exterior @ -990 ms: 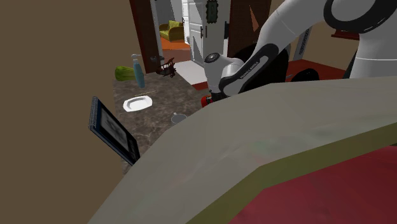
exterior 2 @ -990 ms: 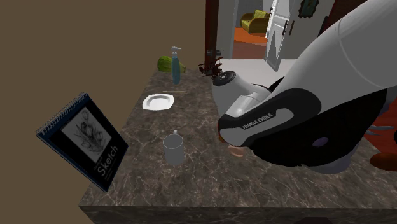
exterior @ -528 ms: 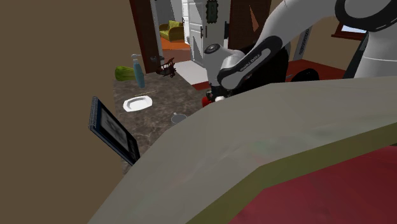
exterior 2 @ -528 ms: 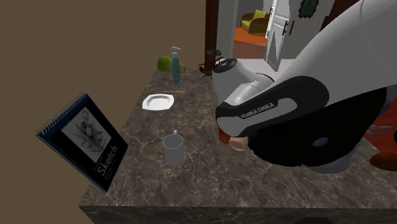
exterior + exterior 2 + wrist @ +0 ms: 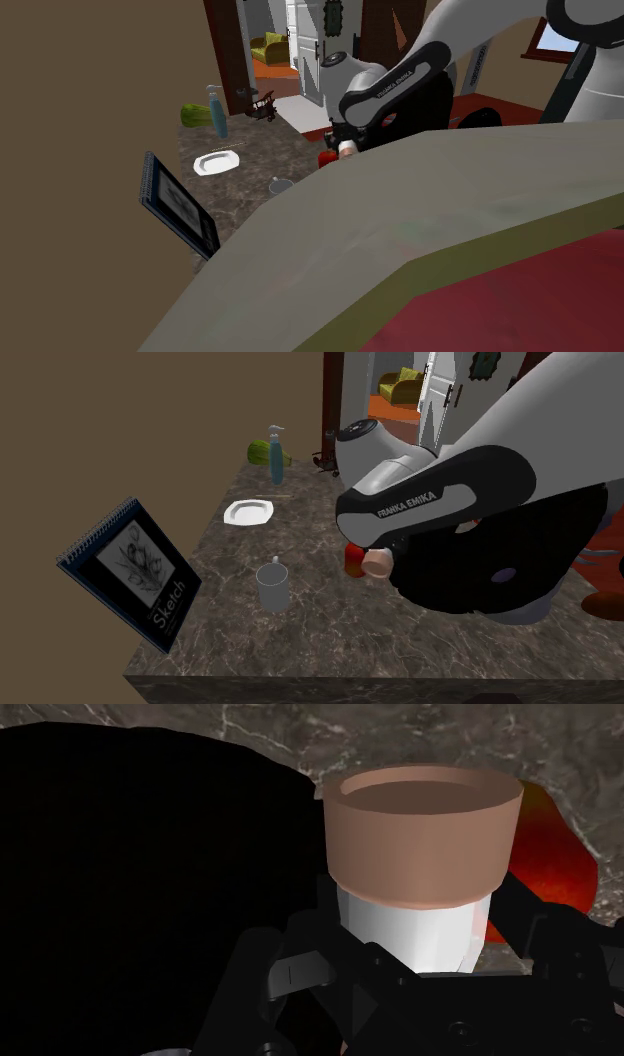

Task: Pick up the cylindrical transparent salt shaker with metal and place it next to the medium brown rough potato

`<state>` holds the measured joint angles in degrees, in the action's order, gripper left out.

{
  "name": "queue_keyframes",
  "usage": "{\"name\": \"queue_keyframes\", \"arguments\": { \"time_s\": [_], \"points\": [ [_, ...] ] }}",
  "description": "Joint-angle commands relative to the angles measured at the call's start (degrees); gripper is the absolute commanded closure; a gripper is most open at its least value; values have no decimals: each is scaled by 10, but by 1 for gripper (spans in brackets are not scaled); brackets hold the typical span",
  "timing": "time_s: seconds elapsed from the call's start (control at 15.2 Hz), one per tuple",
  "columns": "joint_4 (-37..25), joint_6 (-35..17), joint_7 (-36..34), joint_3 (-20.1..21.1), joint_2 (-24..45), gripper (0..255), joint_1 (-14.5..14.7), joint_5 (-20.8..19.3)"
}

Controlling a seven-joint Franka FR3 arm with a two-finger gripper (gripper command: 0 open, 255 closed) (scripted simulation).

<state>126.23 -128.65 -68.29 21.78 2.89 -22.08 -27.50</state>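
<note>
Though one mug (image 5: pixel 272 586) and one plate (image 5: pixel 248 512) stay put, the gripper (image 5: pixel 412 934), jaws clamped on the one salt shaker (image 5: pixel 420 834), hangs higher than before, mug at its nine o'clock.

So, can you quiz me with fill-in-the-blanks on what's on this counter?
1. The black two-finger tool is shut on a white cylindrical shaker with a tan cap; the round thing behind it is coloured ___.
2. The blue-edged spiral sketchbook has a cover that reads ___.
3. The tall pump bottle beyond the small white plate is coloured ___.
Missing words: red; Sketch; blue.
</note>
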Motion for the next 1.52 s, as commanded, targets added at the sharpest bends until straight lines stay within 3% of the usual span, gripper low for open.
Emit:
{"name": "queue_keyframes", "arguments": {
  "time_s": [0.0,1.06,1.45],
  "points": [
    [-7,13,11,1,-9,255,0,10],
    [-69,113,74,2,-64,255,1,62],
    [33,67,157,-48,-154,255,-27,87]
  ]
}}
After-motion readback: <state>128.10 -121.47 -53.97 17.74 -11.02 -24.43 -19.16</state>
